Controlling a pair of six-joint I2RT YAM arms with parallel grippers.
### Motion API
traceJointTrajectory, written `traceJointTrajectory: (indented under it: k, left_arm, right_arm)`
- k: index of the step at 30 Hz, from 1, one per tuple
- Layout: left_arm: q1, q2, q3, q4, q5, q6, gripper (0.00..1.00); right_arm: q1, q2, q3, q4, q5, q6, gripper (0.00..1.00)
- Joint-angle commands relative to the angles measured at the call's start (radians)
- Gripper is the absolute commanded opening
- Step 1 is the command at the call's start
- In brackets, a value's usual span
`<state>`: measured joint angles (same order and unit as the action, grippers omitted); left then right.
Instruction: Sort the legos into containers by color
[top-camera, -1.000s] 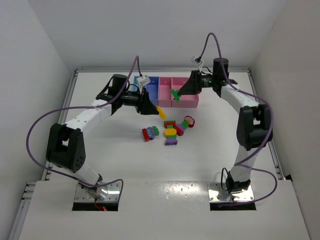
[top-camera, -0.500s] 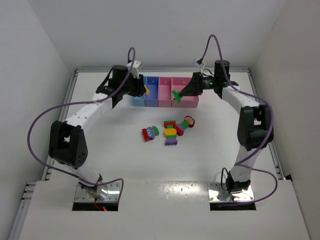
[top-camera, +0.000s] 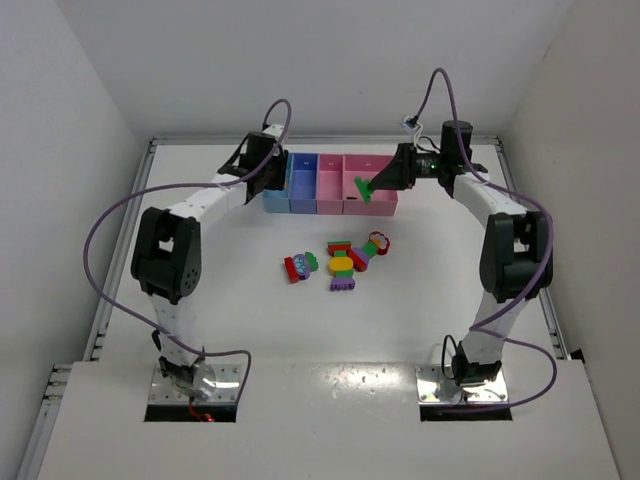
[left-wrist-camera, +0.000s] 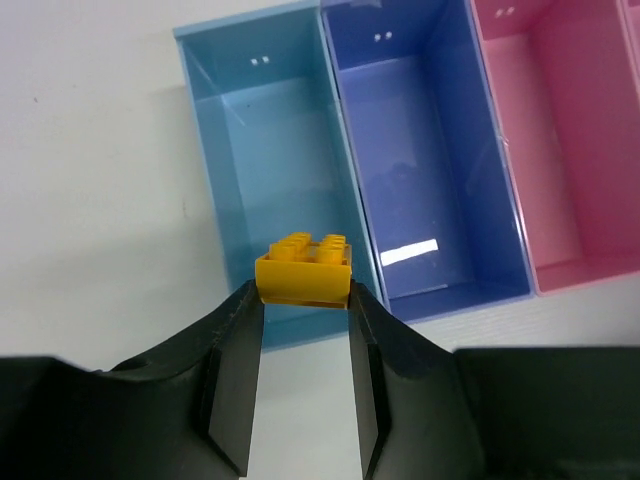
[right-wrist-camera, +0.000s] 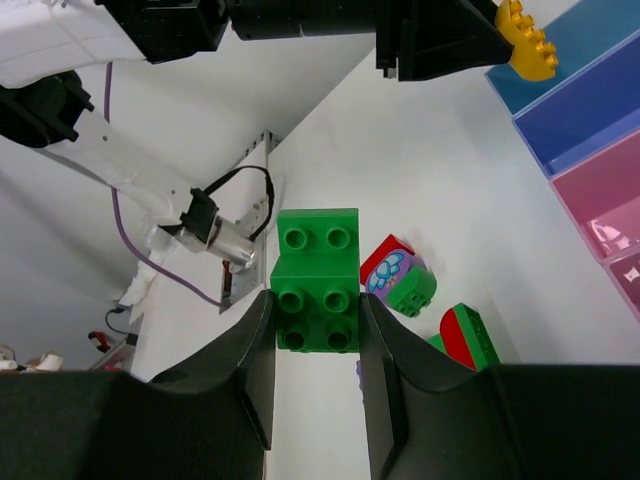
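Note:
My left gripper (top-camera: 277, 172) is shut on a yellow lego (left-wrist-camera: 303, 268) and holds it over the near end of the light blue container (left-wrist-camera: 232, 150). The periwinkle container (left-wrist-camera: 420, 150) and a pink one (left-wrist-camera: 560, 150) lie to its right. My right gripper (top-camera: 374, 186) is shut on a green lego (right-wrist-camera: 317, 280), held in the air at the left front part of the wider pink container (top-camera: 383, 203). The other legos lie in multicoloured clumps on the table (top-camera: 299, 266), (top-camera: 343, 265), (top-camera: 377, 243).
The four joined containers stand in a row at the back of the table, near the back wall. The right wrist view shows the left gripper's tip with the yellow lego (right-wrist-camera: 527, 40) and a red, purple and green clump (right-wrist-camera: 398, 275) below.
My left arm has swung back and left with the yellow lego, from in front of the containers to over the light blue one. My right gripper has shifted slightly right with the green lego.

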<state>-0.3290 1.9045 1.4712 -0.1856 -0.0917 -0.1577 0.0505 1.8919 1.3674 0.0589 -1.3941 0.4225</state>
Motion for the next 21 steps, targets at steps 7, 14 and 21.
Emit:
traceJointTrajectory:
  k: [7,14,21]
  left_arm:
    - [-0.010,0.014,0.074,0.032,-0.019,-0.008,0.68]
    - [0.014,-0.096,0.029,0.101,0.301,-0.017,0.72]
    - [0.012,-0.186,-0.043,0.222,1.124,-0.101,0.71]
  right_arm:
    - [-0.017,-0.042,-0.004,0.036,-0.026,-0.021,0.00]
    - [-0.006,-0.033,0.007,0.036,-0.036,-0.021,0.00]
    - [0.046,-0.002,0.048,0.027,-0.083,-0.011,0.00]
